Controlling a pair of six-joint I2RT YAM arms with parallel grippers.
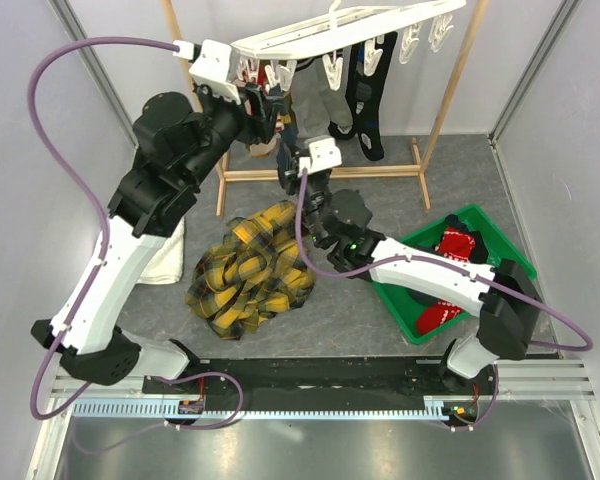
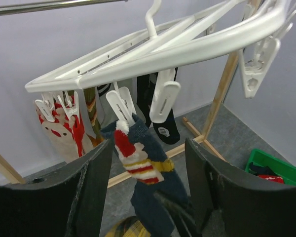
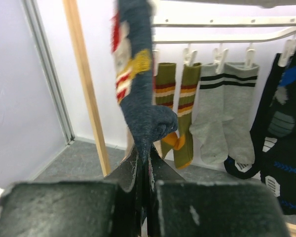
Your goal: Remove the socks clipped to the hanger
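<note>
The white hanger (image 1: pixel 350 30) hangs from the wooden frame, with several socks clipped under it. A navy sock (image 2: pixel 143 163) with red, white and yellow bands hangs from a white clip (image 2: pixel 121 106). My left gripper (image 2: pixel 148 182) is open, one finger on each side of this sock just below the clip, not touching it. My right gripper (image 3: pixel 148 163) is shut on the navy sock's lower end (image 3: pixel 143 113). In the top view the left gripper (image 1: pixel 262 108) is under the hanger's left end and the right gripper (image 1: pixel 293 162) is just below it.
Olive socks (image 3: pixel 180 108), grey socks (image 3: pixel 227 108) and black socks (image 3: pixel 281 128) hang further along. Red-and-white socks (image 2: pixel 64 133) hang at the left. A green bin (image 1: pixel 500 245) holds red socks at the right. A plaid cloth (image 1: pixel 250 265) and a white towel (image 1: pixel 165 250) lie on the floor.
</note>
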